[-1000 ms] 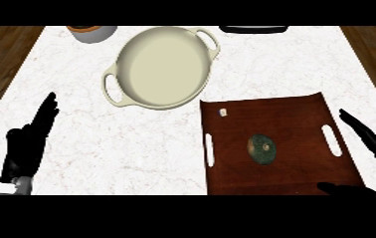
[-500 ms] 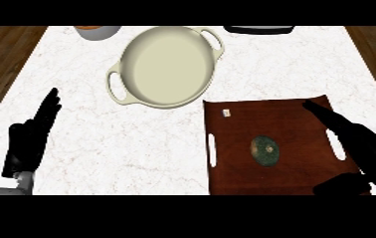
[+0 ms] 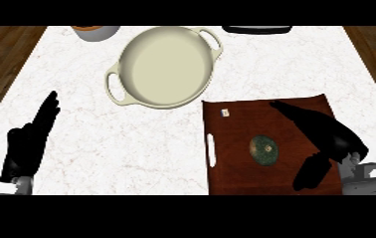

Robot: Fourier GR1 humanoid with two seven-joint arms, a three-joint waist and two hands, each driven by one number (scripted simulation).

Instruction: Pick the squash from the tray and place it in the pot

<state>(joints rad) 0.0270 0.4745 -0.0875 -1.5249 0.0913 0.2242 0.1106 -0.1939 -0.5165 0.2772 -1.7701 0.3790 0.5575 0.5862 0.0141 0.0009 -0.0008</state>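
A small dark green squash lies near the middle of the dark brown tray at the lower right. The cream pot, with two side handles, stands open to the upper left of the tray. My right hand hovers over the tray's right half, just right of the squash, open, with fingers stretched toward the far edge and the thumb low; it does not touch the squash. My left hand rests open at the left edge, fingers up.
A grey bowl with something orange in it sits at the far left of the counter. A dark object lies at the far edge, right of the pot. A small white tag sits on the tray's far left corner.
My right hand has come in from the right edge leftward over the tray, closer to the squash. The left hand, squash and pot have stayed put.
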